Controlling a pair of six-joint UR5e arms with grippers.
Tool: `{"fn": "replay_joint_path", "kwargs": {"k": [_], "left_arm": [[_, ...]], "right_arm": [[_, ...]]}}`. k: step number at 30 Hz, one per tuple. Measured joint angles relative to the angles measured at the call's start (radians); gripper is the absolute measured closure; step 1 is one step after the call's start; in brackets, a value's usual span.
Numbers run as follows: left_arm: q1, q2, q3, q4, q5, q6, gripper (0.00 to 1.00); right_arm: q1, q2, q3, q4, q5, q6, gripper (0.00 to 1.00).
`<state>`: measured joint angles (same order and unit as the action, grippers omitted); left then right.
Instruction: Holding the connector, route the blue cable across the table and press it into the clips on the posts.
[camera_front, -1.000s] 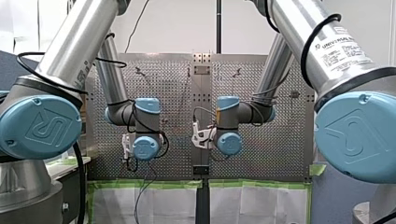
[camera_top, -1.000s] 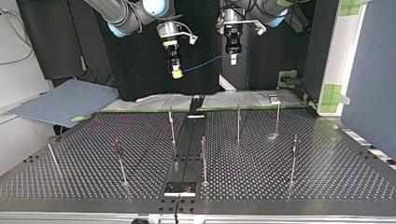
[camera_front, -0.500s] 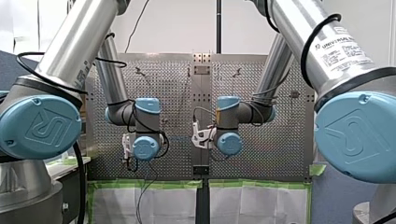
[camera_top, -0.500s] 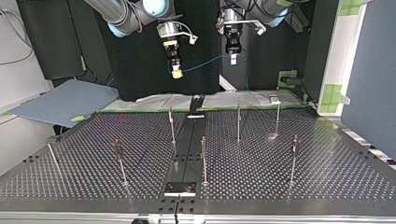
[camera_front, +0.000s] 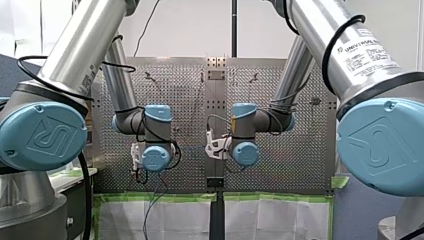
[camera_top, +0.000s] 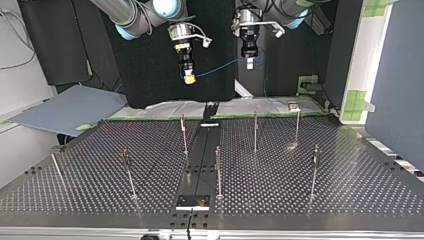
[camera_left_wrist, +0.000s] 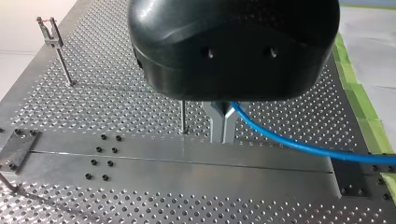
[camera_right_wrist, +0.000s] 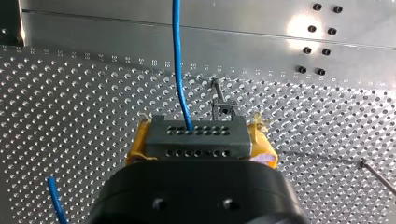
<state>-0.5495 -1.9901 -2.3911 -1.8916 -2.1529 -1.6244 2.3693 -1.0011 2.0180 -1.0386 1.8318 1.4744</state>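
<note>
Perforated metal table: thin metal posts stand either side of its flat central metal strip. Near the arms' edge, a thin blue cable spans from the grey block connector in my right gripper to my left gripper.

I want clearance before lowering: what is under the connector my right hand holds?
Perforated table and a clip post just past the connector. Connector and my right hand cover whatever sits directly beneath.

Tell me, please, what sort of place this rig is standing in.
Probably a robotics lab or test cell: my left arm and my right arm reach over a perforated metal table fitted with thin clip posts, with green tape marking edges.
</note>
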Motion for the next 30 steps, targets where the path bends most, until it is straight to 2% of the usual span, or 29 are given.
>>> {"fn": "replay_joint_path", "kwargs": {"k": [7, 11, 15, 21, 30], "left_arm": [[0.000, -0.001, -0.001, -0.001, -0.001, 0.001, 1.00], [0.002, -0.018, -0.010, -0.017, -0.015, 0.018, 1.00], [0.003, -0.038, -0.013, -0.028, -0.023, 0.034, 1.00], [0.003, -0.043, -0.014, -0.030, -0.024, 0.038, 1.00], [0.003, -0.043, -0.014, -0.031, -0.025, 0.038, 1.00]], "right_arm": [[0.000, 0.000, 0.000, 0.000, 0.000, 0.000, 1.00], [0.002, 0.014, -0.014, 0.014, 0.006, -0.010, 1.00], [0.003, 0.047, -0.039, 0.047, 0.009, -0.016, 1.00], [0.003, 0.101, -0.047, 0.102, 0.009, -0.017, 1.00], [0.003, 0.118, -0.047, 0.184, 0.009, -0.017, 1.00]]}}
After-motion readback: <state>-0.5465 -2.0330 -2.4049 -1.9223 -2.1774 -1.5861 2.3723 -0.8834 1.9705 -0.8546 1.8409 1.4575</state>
